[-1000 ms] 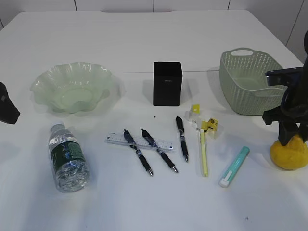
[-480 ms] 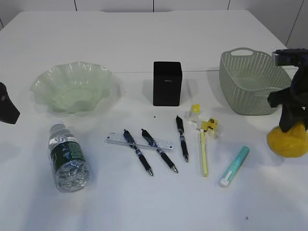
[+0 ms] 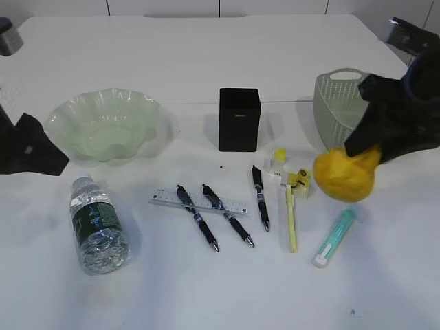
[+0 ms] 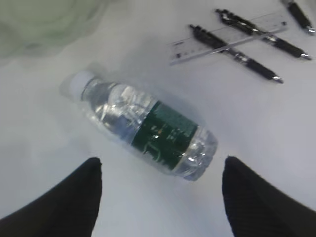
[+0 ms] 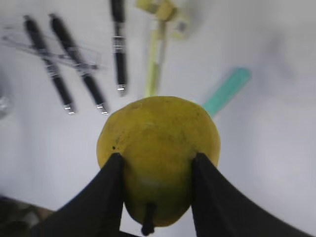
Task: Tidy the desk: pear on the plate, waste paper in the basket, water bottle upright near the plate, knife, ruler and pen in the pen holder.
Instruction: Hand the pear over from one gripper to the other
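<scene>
Right claw (image 5: 157, 170) clamped on pear (image 5: 159, 148), lifted at right of frame. Left claw (image 4: 160, 190) spread wide above lying bottle (image 4: 143, 126), lower left.

Matt black pen holder (image 3: 239, 119), translucent glass plate (image 3: 103, 124) (ruffled), perforated plastic basket (image 3: 337, 113)

Both arms are matte black. The right gripper (image 5: 157, 192) has broad, flat, tapering black fingers (image 5: 101, 197); the left gripper (image 4: 160, 195) shows two rounded, finely ribbed black fingertips (image 4: 256, 197).
</scene>
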{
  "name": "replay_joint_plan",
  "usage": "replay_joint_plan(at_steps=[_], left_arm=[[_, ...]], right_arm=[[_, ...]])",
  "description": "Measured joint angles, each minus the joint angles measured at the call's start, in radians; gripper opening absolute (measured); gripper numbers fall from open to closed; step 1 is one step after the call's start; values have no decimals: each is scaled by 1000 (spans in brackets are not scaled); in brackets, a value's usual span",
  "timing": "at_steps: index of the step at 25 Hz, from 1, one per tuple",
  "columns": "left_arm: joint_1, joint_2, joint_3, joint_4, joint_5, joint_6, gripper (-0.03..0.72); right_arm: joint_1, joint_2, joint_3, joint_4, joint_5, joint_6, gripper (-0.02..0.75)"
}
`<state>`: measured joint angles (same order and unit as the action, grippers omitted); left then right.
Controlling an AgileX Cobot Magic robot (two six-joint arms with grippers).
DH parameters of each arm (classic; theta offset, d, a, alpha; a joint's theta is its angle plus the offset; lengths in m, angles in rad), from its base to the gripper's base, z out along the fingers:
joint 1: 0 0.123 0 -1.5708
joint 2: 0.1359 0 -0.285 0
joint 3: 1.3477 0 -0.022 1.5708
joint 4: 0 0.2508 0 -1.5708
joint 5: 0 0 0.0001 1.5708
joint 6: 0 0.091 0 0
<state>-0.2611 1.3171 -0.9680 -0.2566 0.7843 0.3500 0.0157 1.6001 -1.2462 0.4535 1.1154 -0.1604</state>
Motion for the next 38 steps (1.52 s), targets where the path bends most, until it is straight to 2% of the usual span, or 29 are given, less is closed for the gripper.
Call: replay_joint_plan(at_steps=[4,6,9,14,18,23,28,32,38], left_arm=[[-74,-6,0,-68,-33,107,542],[-105,-6,0,-97,-57,146,540],[-141,-6,0,-143,-76,209,539],[-190,-6,0,-203,-84,325,538],[-215,-6,0,-227,-86,385,538],[-219,-6,0,-295,-86,476,538],[-218,-6,0,-487,-93,702,538],[-218,10,0,-604,-109,839,541],[-218,45,0,-639,-137,875,617]], right_arm=[[7,0,0,181,9,-68,279],[29,0,0,201,9,-81,279],[105,0,0,205,-8,-85,279],[255,0,0,234,-105,-87,279],[324,0,0,280,-165,-87,278],[340,0,2,312,-203,-87,277],[340,0,2,336,-225,-87,277],[340,0,-11,343,-225,-87,277],[340,0,-65,346,-225,-87,276]])
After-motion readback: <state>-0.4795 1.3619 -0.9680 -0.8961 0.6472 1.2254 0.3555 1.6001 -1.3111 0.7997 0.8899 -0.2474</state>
